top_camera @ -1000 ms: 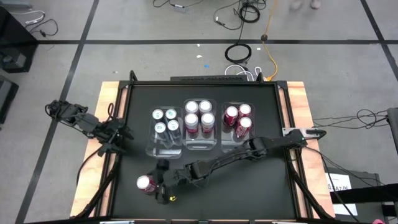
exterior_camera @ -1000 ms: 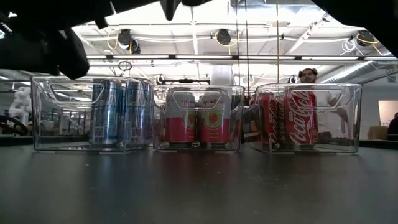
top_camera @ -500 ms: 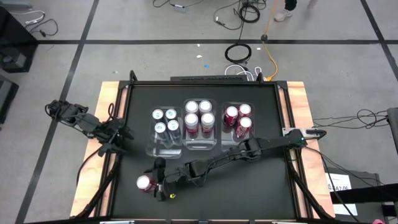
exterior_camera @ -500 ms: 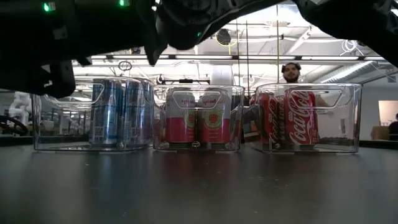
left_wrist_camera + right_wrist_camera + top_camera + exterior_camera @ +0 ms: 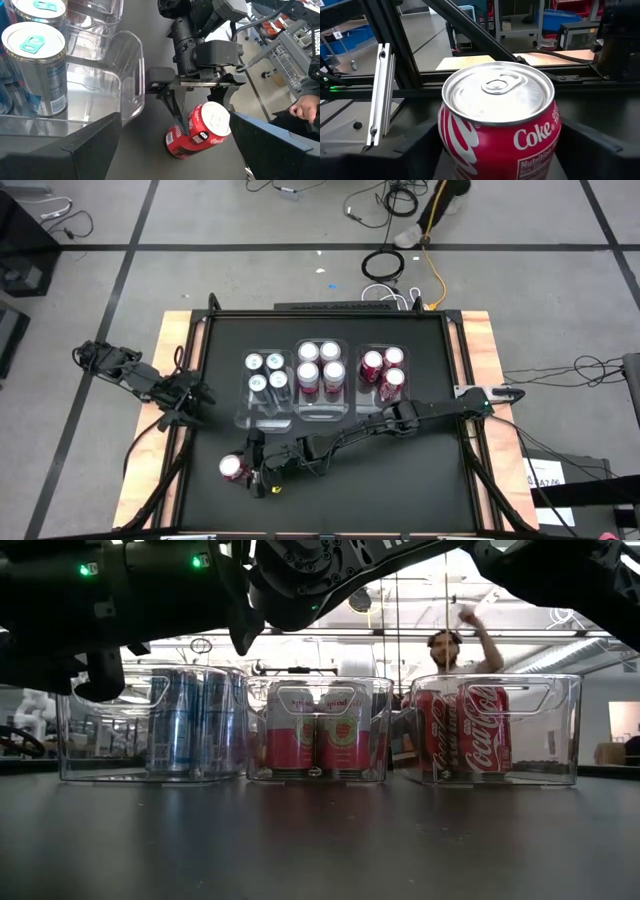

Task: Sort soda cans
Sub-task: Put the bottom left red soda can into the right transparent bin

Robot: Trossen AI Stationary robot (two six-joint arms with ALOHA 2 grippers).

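where it stands, red coke can [image 5: 233, 468] between right claw [image 5: 247, 470] fingers

Both arms are showing a matte black finish over slim tubular links joined by bulkier cylindrical joint housings. The right arm [image 5: 400, 420] is carrying a pale grey-white bracket near its base and black cabling along the links. Small green indicator lights are glowing on the housings in the low view. The right gripper [image 5: 200, 107] is presenting a blocky black body with a flat crossbar and two thin, tapering black fingers [image 5: 172, 107]. The left arm [image 5: 140, 380] is trailing loose black cables at its base.
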